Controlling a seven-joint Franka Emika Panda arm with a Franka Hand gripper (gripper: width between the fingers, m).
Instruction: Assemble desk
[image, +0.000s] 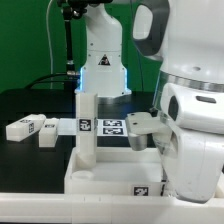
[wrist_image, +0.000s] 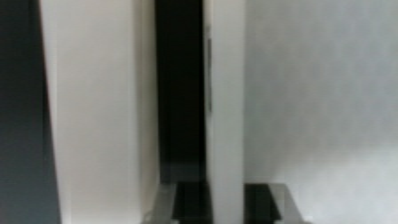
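The white desk tabletop (image: 110, 178) with a raised rim lies at the front of the exterior view. One white leg (image: 86, 125) stands upright in it near its left end. Two more white legs (image: 25, 127) (image: 47, 136) lie loose on the black table at the exterior view's left. My gripper (image: 141, 130) hovers over the tabletop's right part, to the right of the upright leg, and looks shut on its right rim (image: 138, 123). In the wrist view my dark fingertips (wrist_image: 185, 205) flank a white strip of that rim (wrist_image: 224, 120); the gripper (wrist_image: 224, 206) is very close to blurred white surfaces.
The marker board (image: 110, 125) lies flat behind the tabletop. The robot base (image: 103, 55) stands at the back centre. My bulky white arm (image: 190, 110) fills the exterior view's right and hides the tabletop's right end.
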